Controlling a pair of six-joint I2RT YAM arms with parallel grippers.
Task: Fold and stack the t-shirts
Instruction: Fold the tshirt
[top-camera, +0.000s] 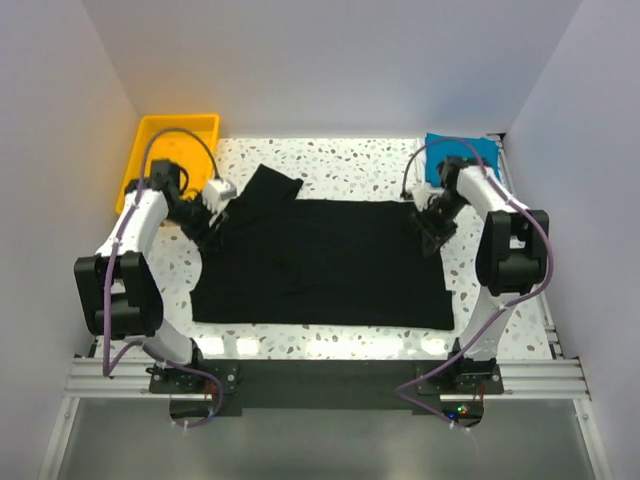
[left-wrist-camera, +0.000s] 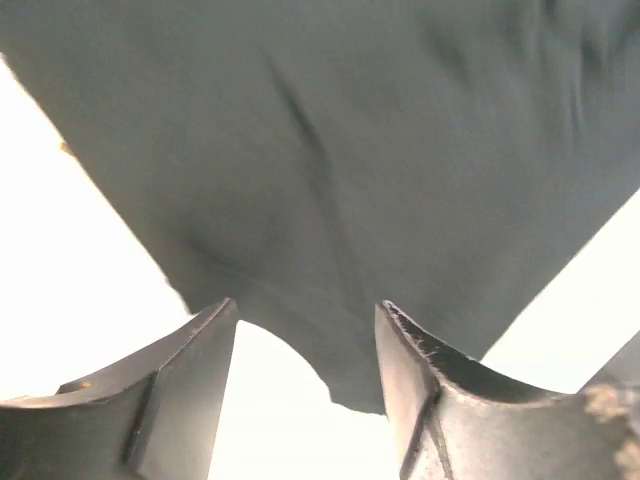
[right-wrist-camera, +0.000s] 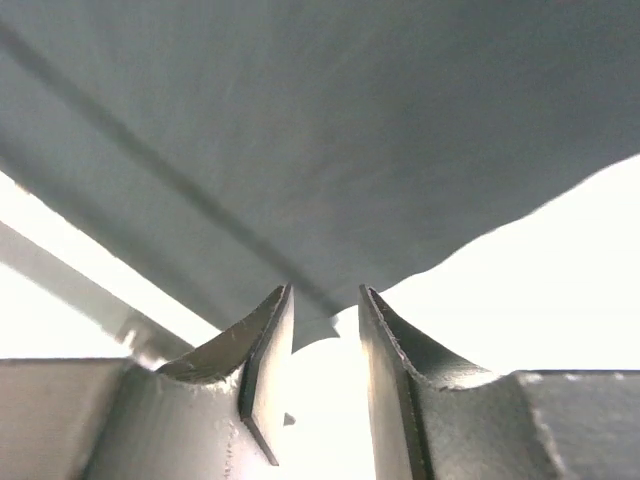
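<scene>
Top external: black t-shirt (top-camera: 320, 265) flat (left hand (top-camera: 212, 228), right hand (top-camera: 432, 232) agape)

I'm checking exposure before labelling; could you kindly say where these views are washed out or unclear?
Top external: even light and sharp, though the black t-shirt shows almost no crease detail. Left wrist: background blown out to white, fabric slightly soft. Right wrist: same white glare below the fabric.
</scene>
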